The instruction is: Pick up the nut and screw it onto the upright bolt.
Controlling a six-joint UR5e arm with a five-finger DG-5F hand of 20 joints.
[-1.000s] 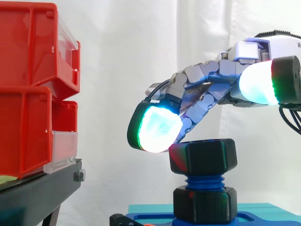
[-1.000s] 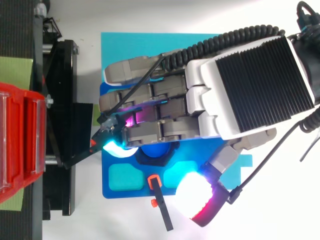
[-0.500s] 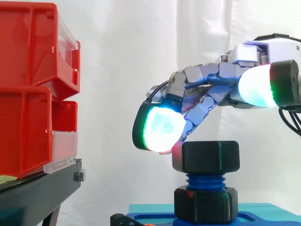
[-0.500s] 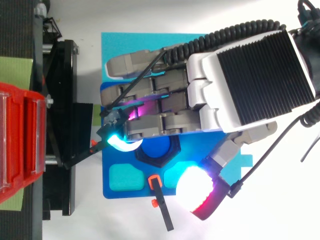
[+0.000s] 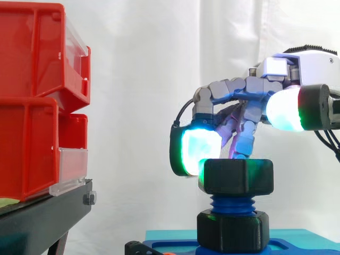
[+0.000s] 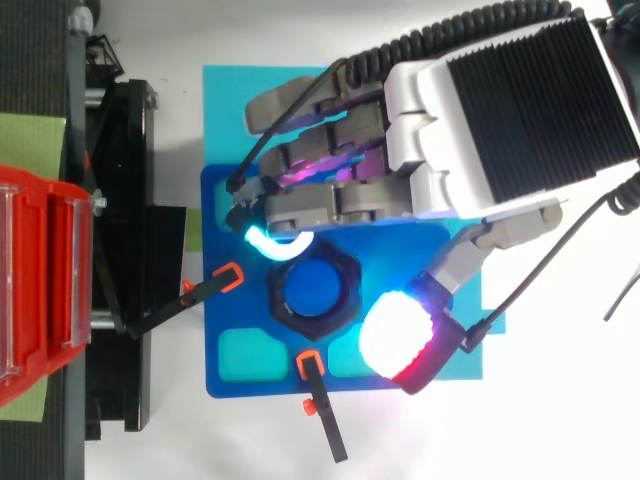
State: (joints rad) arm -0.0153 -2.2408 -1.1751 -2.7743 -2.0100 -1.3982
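Note:
A black hex nut [image 5: 236,177] sits on top of the upright blue bolt [image 5: 232,203], whose round blue end [image 6: 312,292] shows through the nut from above. A second black nut [image 5: 231,231] sits at the bolt's foot on the blue base plate [image 6: 230,340]. My hand [image 6: 500,110] hovers beside and above the nut, its fingers curled downward and holding nothing. One glowing cyan fingertip [image 5: 199,151] rests against the nut's upper left edge. The thumb's white pad [image 5: 284,109] hangs well above the nut, apart from it.
Red bins [image 5: 32,101] stand stacked on the black stand [image 5: 42,218] at the left. Two orange-tipped black clamps [image 6: 225,280] [image 6: 315,385] hold the base plate, which lies on a cyan mat [image 6: 230,100].
My hand has drawn back from over the nut, so the bolt's end now shows from above. The fingers have curled further down and the cyan fingertip has come against the nut's edge.

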